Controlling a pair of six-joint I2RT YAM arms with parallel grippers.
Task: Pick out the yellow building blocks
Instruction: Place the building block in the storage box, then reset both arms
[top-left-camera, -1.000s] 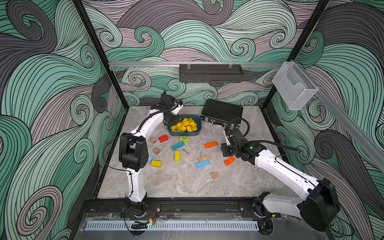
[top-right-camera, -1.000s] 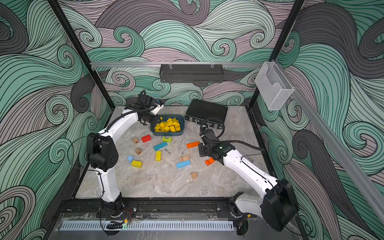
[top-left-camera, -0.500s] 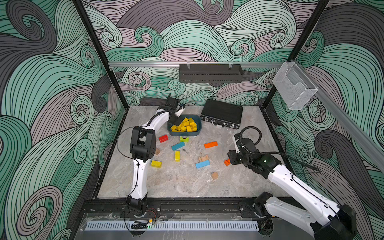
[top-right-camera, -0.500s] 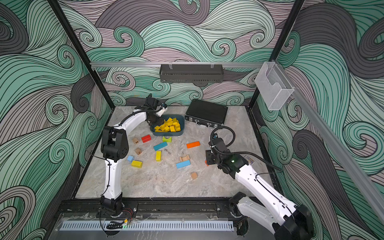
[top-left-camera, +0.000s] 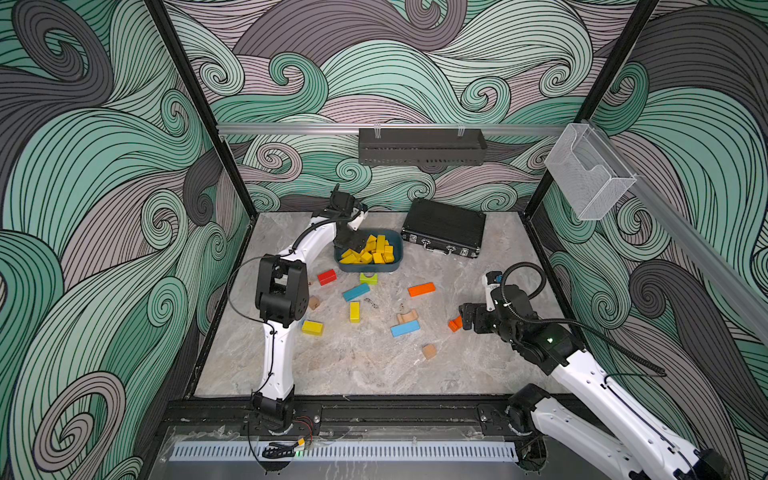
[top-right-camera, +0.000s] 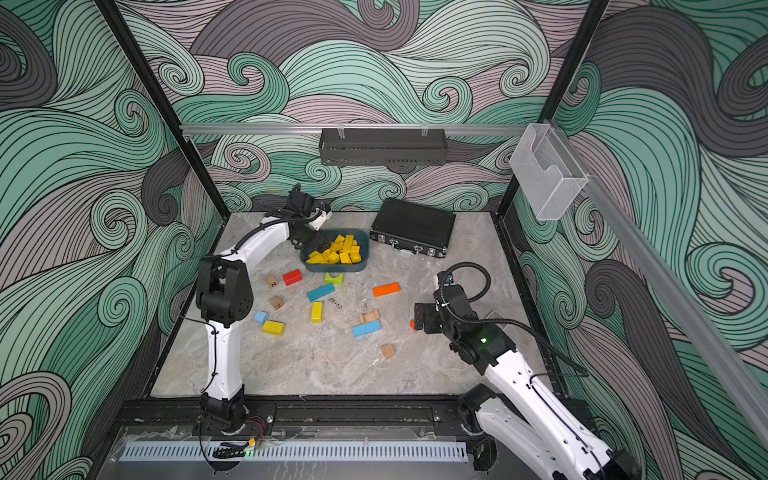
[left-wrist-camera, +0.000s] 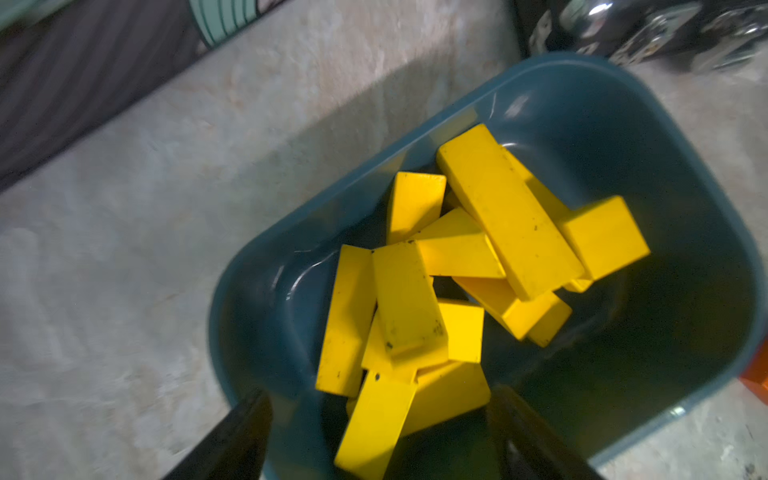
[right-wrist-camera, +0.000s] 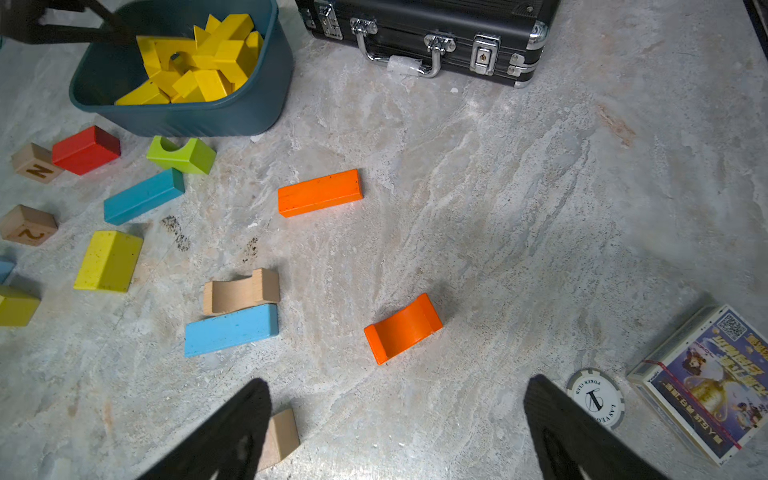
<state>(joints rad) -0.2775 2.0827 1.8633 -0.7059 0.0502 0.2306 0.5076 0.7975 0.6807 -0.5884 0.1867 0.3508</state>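
Many yellow building blocks (left-wrist-camera: 457, 270) lie piled in a teal bin (top-left-camera: 397, 266) at the back of the table, seen in both top views. My left gripper (left-wrist-camera: 378, 399) hangs open over the bin's left end, and a yellow bar lies loose on the pile between its fingers. Two more yellow building blocks lie on the table, a bar (top-left-camera: 354, 311) and a cuboid (top-left-camera: 312, 328). My right gripper (right-wrist-camera: 397, 384) is open and empty, well above the right side. An orange arch block (right-wrist-camera: 402, 328) lies just beyond it.
A black case (top-left-camera: 444, 228) lies right of the bin. Red, blue, orange, lime-green (right-wrist-camera: 181, 154) and plain wooden blocks are scattered across the middle. A poker chip (right-wrist-camera: 596, 397) and a card box (right-wrist-camera: 706, 382) lie by my right gripper. Patterned walls enclose the table.
Both grippers have opened. The left one has dropped toward the bin's left end. The right arm has pulled back toward the front right, away from the bin.
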